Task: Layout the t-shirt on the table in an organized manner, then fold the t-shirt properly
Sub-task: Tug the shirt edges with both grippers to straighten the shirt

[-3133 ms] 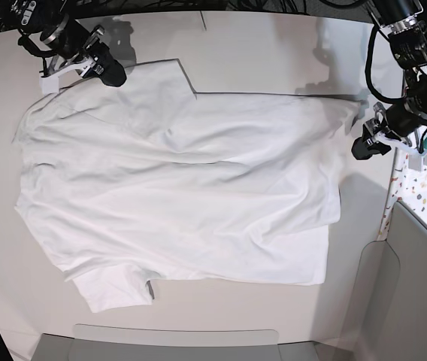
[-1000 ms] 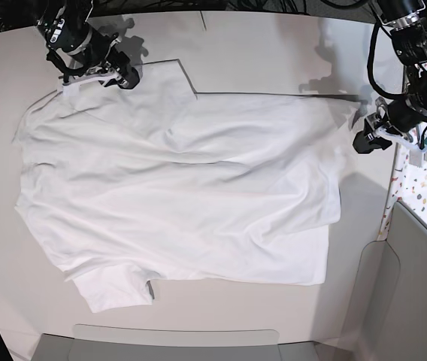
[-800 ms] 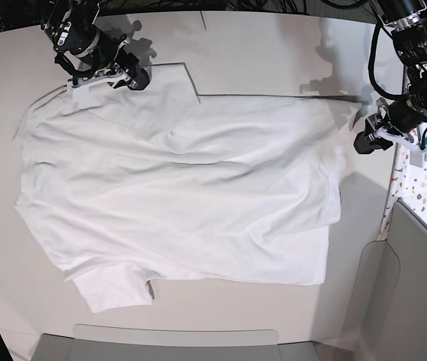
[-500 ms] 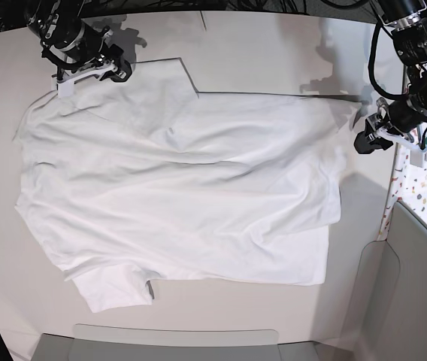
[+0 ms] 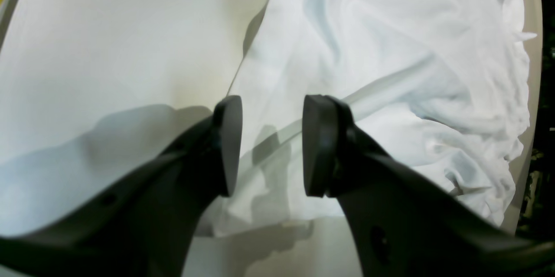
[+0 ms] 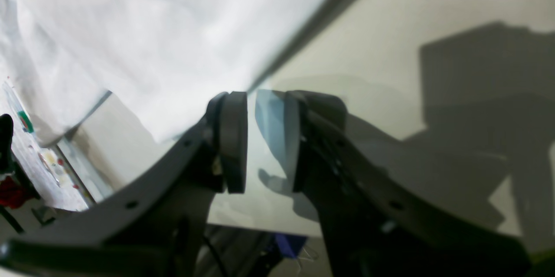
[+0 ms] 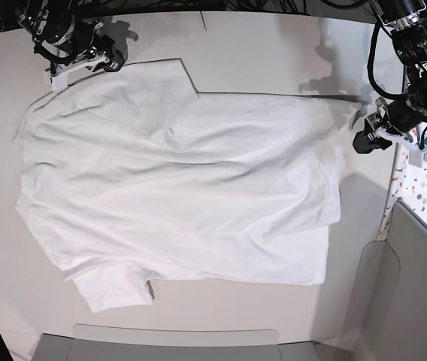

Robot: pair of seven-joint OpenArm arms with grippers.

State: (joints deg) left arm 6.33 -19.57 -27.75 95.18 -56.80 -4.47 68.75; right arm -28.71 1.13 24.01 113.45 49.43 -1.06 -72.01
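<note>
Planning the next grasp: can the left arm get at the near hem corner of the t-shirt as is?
Probably yes. The left gripper hangs just off the t-shirt edge, jaws open and empty, and in the left wrist view the hem lies right under them on bare table, with nothing between.

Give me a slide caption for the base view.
White t-shirt spread on the table, both grippers off the cloth at its far corners.

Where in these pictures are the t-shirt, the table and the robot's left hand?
t-shirt [image 7: 183, 188], base view, middle of the cloth.
table [image 7: 274, 53], base view, bare top beyond the shirt.
left hand [image 5: 271, 145], left wrist view, gap midway between the two dark fingertips, open over the shirt's edge.
</note>
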